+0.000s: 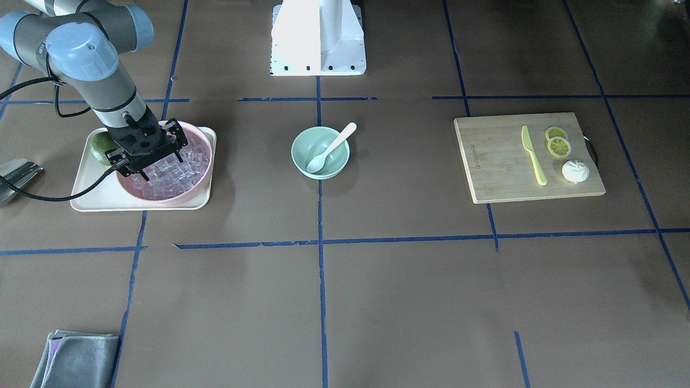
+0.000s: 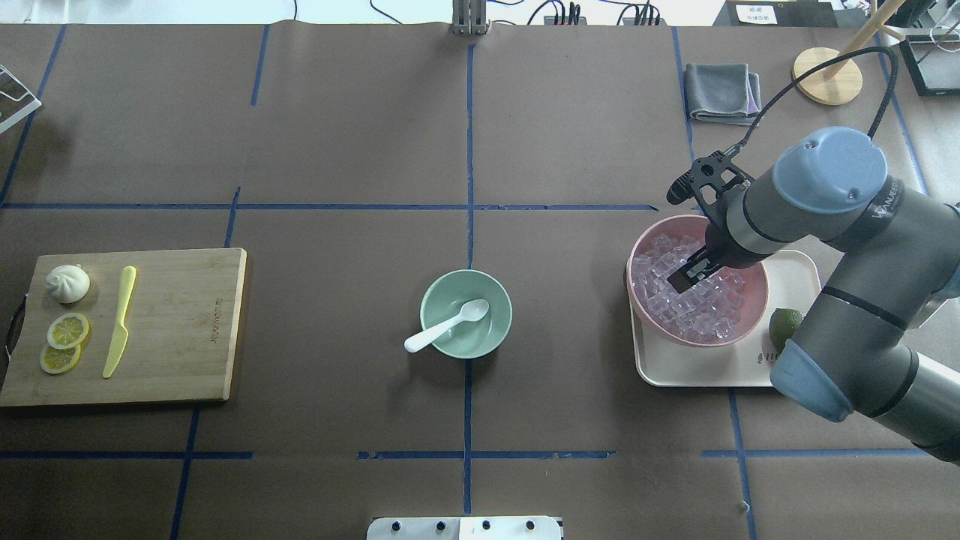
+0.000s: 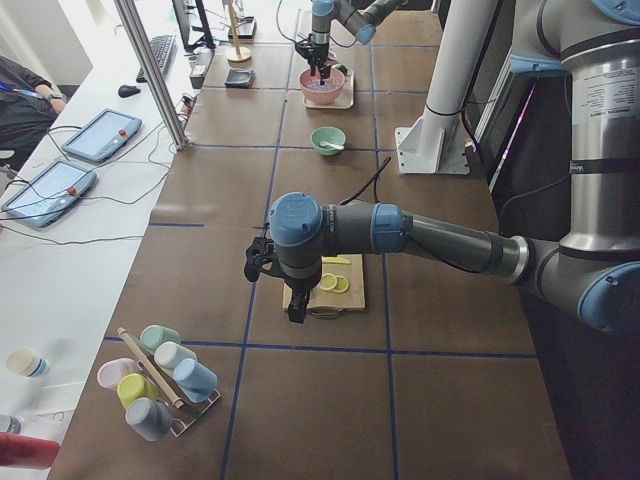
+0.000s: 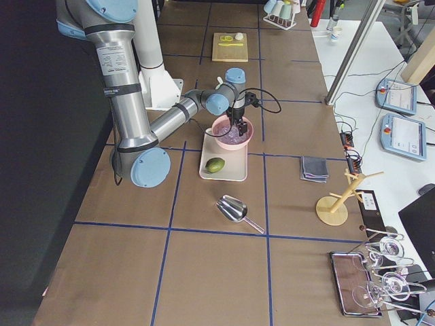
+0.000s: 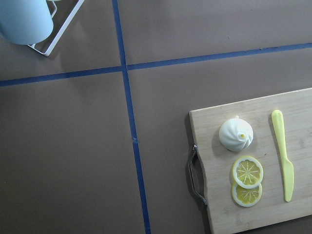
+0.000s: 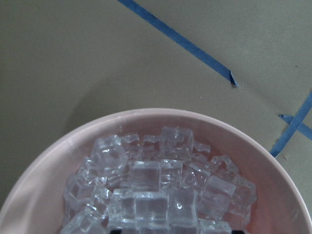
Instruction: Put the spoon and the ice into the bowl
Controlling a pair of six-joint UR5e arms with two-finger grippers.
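The small mint-green bowl (image 1: 297, 153) (image 2: 501, 300) stands at the table's middle. The white spoon (image 1: 330, 149) (image 2: 447, 325) lies in it, with its handle over the rim. The ice (image 1: 168, 177) (image 2: 701, 311) (image 6: 146, 187) is a heap of clear cubes in the pink bowl (image 1: 200, 144) (image 2: 637, 259). My right gripper (image 1: 152, 168) (image 2: 685, 279) is open, pointing down, with its fingers just above the cubes. My left gripper (image 3: 296, 308) hangs beyond the cutting board's handle end, far from the bowl. It is open.
The pink bowl sits on a cream tray (image 2: 796, 270) with a lime (image 2: 784, 325). A cutting board (image 2: 187, 322) holds a yellow-green knife (image 2: 120, 321), lemon slices (image 2: 66, 341) and a bun (image 2: 67, 283). A grey cloth (image 2: 718, 91) and a metal scoop (image 4: 234, 208) lie nearby.
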